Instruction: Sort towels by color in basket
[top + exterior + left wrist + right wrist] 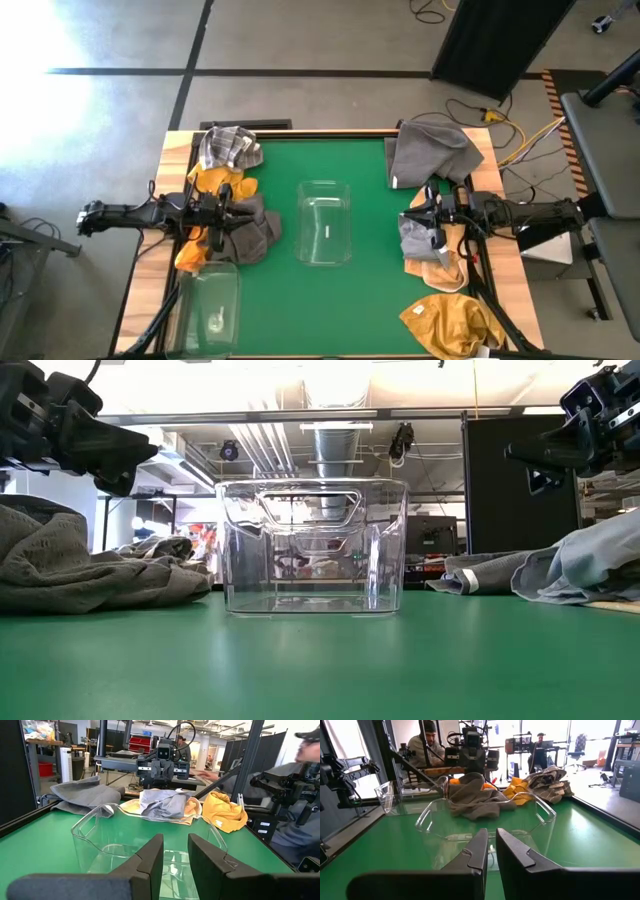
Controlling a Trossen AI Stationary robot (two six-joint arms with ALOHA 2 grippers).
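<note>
A clear plastic basket (325, 222) stands in the middle of the green table. My left gripper (228, 212) hovers over the left pile: a checked grey-and-white towel (228, 148), a yellow towel (222, 182), a dark grey towel (252, 230) and an orange one (190, 252). Its fingers (175, 840) stand slightly apart and hold nothing. My right gripper (425, 212) hovers over a grey towel (418, 240) that lies on a yellow one (447, 274). Its fingers (492, 834) are almost together and empty. Another grey towel (430, 150) drapes over the far right edge, and a mustard towel (450, 320) lies near right.
A second clear basket (210, 305) stands at the near left corner. Bare green table (325, 310) lies around the central basket. Cables run on the floor beyond the far right corner. People sit at desks in the room beyond the table.
</note>
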